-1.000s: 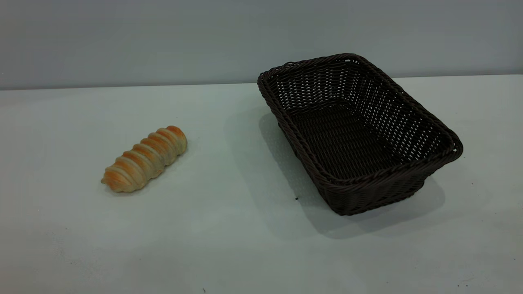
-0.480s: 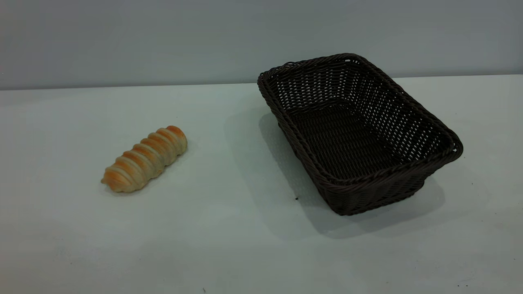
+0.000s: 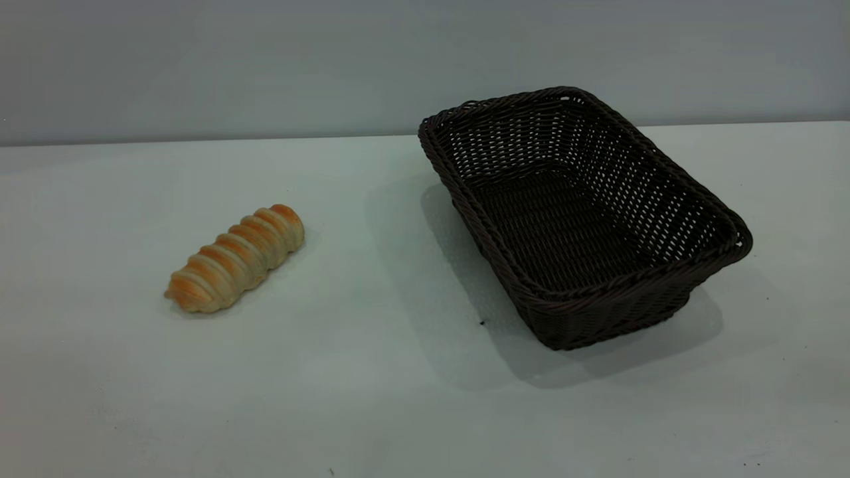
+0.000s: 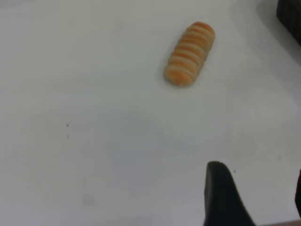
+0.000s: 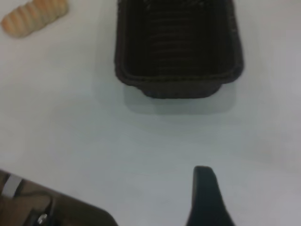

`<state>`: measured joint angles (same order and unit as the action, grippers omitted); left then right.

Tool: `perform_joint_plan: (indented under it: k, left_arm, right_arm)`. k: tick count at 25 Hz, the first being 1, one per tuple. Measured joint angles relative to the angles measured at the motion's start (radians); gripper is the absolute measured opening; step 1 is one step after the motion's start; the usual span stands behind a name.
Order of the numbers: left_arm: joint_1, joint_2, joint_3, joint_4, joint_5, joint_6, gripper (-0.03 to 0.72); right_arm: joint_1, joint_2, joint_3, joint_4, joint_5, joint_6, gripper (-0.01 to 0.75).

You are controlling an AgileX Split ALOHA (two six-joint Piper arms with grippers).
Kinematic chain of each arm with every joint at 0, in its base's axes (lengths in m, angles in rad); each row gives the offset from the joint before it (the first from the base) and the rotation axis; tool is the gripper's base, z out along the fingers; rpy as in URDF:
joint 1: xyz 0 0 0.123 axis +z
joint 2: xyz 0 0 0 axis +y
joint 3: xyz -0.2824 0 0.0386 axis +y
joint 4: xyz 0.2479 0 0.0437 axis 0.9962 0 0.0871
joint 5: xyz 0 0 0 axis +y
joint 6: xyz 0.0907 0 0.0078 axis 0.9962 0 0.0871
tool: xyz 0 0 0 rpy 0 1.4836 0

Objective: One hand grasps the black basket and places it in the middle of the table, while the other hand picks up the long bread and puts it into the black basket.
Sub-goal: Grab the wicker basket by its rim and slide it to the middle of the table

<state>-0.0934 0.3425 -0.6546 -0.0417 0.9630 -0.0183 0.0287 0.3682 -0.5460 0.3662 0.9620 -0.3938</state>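
Nothing was done yet: long bread [image 3: 235, 259] lay well apart from the empty black basket [image 3: 690, 192], both untouched on the worktop [image 3: 372, 398], and honestly both arms' fingers were open and empty

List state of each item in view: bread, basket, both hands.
long bread: lying flat on the table, untouched, outside the basket.
black basket: upright, empty, resting on the table's right side, not gripped.
left hand: above bare table, short of the bread, holding nothing.
right hand: above bare table, short of the basket, holding nothing.
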Motion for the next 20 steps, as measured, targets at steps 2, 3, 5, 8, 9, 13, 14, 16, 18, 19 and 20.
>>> perform_joint_plan:
  k: [2,3,5,8,9,13,14,16,18,19,20]
  left_arm:
    - [0.0,0.073,-0.022,0.0,-0.036,0.0,0.408]
    - [0.0,0.102,-0.031,0.0,-0.053,0.0,0.408]
    - [0.0,0.148,-0.039,-0.006,-0.099,0.0,0.409]
    - [0.0,0.208,-0.051,-0.043,-0.151,0.002,0.409]
    - [0.0,0.227,-0.054,-0.057,-0.166,0.01,0.409]
    - [0.0,0.295,-0.054,-0.1,-0.185,0.048,0.409]
    - [0.0,0.308,-0.054,-0.101,-0.185,0.051,0.409]
    - [0.0,0.32,-0.054,-0.101,-0.186,0.053,0.409]
    - [0.0,0.321,-0.054,-0.099,-0.193,0.054,0.409]
    - [0.0,0.321,-0.054,-0.098,-0.198,0.056,0.409]
    - [0.0,0.321,-0.054,-0.098,-0.203,0.061,0.409]
  right_arm:
    - [0.0,0.113,-0.025,0.049,-0.031,-0.078,0.511]
    - [0.0,0.178,-0.038,0.07,-0.044,-0.11,0.511]
    - [0.0,0.297,-0.064,0.126,-0.061,-0.178,0.511]
    - [0.001,0.478,-0.099,0.205,-0.089,-0.26,0.511]
    - [0.004,0.526,-0.107,0.228,-0.105,-0.281,0.511]
    - [0.032,0.74,-0.12,0.288,-0.199,-0.274,0.511]
    - [0.031,0.794,-0.121,0.3,-0.22,-0.252,0.511]
    - [0.031,0.884,-0.122,0.325,-0.268,-0.182,0.511]
    - [0.031,0.968,-0.123,0.361,-0.318,-0.123,0.511]
    - [0.031,1.0,-0.123,0.389,-0.344,-0.097,0.511]
    - [0.031,1.035,-0.123,0.422,-0.365,-0.077,0.511]
